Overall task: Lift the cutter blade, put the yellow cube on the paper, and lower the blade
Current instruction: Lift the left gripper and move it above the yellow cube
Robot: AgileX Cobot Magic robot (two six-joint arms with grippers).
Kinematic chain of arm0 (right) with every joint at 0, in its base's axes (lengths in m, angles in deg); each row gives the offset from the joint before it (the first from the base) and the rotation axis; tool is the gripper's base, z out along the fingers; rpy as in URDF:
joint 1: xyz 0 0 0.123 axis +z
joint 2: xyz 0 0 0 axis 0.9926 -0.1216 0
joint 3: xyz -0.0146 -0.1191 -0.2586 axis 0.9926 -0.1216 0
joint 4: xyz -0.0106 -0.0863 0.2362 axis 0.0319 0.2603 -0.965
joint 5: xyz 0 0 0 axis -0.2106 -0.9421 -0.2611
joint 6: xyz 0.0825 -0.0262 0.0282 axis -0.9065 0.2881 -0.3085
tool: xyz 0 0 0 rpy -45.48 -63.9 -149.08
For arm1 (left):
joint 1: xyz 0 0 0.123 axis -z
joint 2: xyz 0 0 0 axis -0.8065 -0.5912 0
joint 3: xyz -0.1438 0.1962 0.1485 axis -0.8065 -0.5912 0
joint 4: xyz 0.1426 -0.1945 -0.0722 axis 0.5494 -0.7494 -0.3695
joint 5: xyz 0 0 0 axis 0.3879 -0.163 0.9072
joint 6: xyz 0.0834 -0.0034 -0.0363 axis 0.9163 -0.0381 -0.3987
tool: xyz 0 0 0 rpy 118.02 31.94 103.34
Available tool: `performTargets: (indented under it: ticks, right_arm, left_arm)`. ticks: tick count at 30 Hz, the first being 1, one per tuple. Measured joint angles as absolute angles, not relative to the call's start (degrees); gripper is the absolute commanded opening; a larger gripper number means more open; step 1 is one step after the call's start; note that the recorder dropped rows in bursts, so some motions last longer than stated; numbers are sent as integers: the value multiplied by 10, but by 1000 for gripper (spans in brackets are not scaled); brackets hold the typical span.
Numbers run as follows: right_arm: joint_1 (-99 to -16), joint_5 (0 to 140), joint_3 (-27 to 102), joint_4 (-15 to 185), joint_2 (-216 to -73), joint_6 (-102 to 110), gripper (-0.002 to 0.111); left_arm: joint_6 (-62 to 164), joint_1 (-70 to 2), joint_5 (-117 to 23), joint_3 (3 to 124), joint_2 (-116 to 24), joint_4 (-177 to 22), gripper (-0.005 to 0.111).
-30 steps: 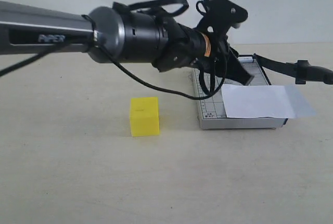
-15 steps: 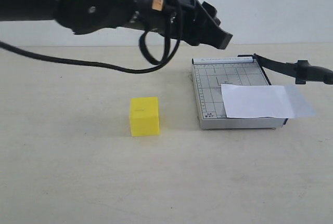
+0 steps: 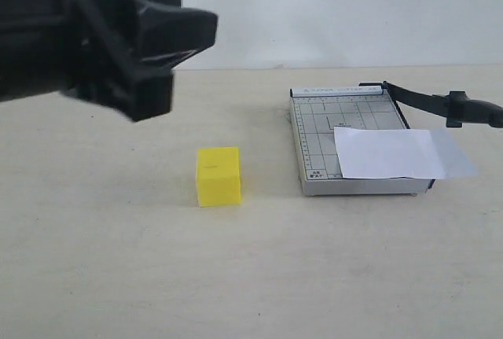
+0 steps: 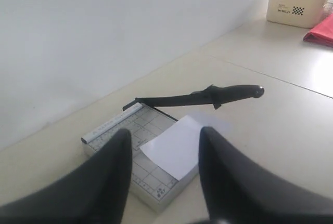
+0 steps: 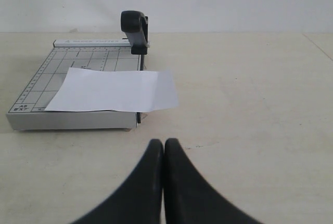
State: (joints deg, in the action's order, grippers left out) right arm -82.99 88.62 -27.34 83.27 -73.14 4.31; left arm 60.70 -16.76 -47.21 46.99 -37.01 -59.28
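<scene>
Far left in the exterior view, high over the table (image 3: 118, 276): left gripper (image 3: 181, 68), blurred, fingers spread apart and holding nothing. Looks down in its wrist view toward the cutter, well apart from anything it could grasp.

Next, right of it and lower: yellow cube (image 3: 218, 175), resting alone on the bare table, untouched, clear of the cutter base (image 3: 314, 130). Not yet on the paper, so the middle step is judged undone.

Further right, on the grey gridded base: paper (image 3: 393, 152), lying flat, its right end hanging out past the cutting edge.

Above that edge: cutter blade (image 3: 428, 103), hinged at the far corner, handle end sticking out to the right. Seems lifted at a low angle, clear of the sheet, so the raising looks done, or partly so.

Right gripper (image 5: 164, 146): fingers pressed together, empty, low over the table short of the base; not seen in the exterior view.

Left to do, by this reading: grasping the cube, setting it on the paper, lowering the blade.
</scene>
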Motion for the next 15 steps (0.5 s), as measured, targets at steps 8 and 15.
performTargets:
  ticks: [8, 15]
  right_arm:
    - [-830, 886, -273, 833, -731, 43, 0]
    - [-830, 886, -273, 833, -731, 43, 0]
  left_arm:
    - [580, -168, -405, 400, -332, -652, 69]
    - [504, -210, -378, 461, -521, -656, 75]
